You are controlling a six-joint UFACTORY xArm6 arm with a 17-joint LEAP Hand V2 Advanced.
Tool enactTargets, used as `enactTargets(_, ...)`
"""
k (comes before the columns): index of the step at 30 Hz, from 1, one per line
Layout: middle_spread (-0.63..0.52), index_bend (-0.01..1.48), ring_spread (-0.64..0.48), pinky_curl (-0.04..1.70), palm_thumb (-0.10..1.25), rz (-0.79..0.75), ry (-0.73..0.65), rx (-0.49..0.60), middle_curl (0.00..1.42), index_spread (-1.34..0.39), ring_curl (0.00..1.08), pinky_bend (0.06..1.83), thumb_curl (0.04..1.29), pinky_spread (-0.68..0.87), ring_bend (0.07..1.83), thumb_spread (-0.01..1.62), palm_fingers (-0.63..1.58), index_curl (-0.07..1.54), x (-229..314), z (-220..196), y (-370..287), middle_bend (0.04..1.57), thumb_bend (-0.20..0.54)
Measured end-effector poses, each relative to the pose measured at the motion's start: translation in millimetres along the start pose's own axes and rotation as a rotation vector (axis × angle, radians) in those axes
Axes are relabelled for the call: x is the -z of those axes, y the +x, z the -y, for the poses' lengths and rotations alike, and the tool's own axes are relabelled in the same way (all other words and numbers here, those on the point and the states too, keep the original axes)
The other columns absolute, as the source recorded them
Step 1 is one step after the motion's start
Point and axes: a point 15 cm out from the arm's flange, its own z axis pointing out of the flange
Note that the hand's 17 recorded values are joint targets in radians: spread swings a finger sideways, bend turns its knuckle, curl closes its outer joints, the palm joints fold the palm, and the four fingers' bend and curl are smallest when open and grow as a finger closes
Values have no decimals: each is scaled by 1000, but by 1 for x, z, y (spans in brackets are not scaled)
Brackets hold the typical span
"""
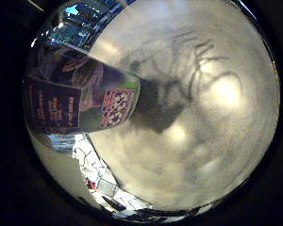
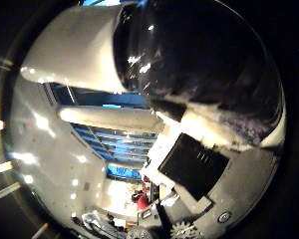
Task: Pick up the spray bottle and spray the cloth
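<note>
The spray bottle (image 1: 80, 99) has a purple label with a green and a red-and-white patch. In the little finger side palm view it is close to the palm, at the edge of the pale grey table (image 1: 212, 122). A dark shadow of the hand and bottle falls on the table beside it. In the thumb side palm view a dark, glossy rounded body (image 2: 189, 55), apparently the bottle, fills much of the picture right against the palm. White and black parts of my hand (image 2: 204, 149) lie next to it.
Past the table's edge stand pieces of room clutter (image 1: 99, 174). The thumb side palm view looks up at a ceiling with windows and lights (image 2: 105, 139).
</note>
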Motion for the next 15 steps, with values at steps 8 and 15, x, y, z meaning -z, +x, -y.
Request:
enactTargets(8,-147,862,-194,604,804,55,-16,-2,711,-384,583,1213,352,-271,1244,969,1269,740,-4,-5,-13,1155,-12)
enactTargets(15,-112,1117,-195,823,1004,147,-38,1,732,-275,672,1314,458,-187,1399,983,1132,858,1,-8,-43,1348,2)
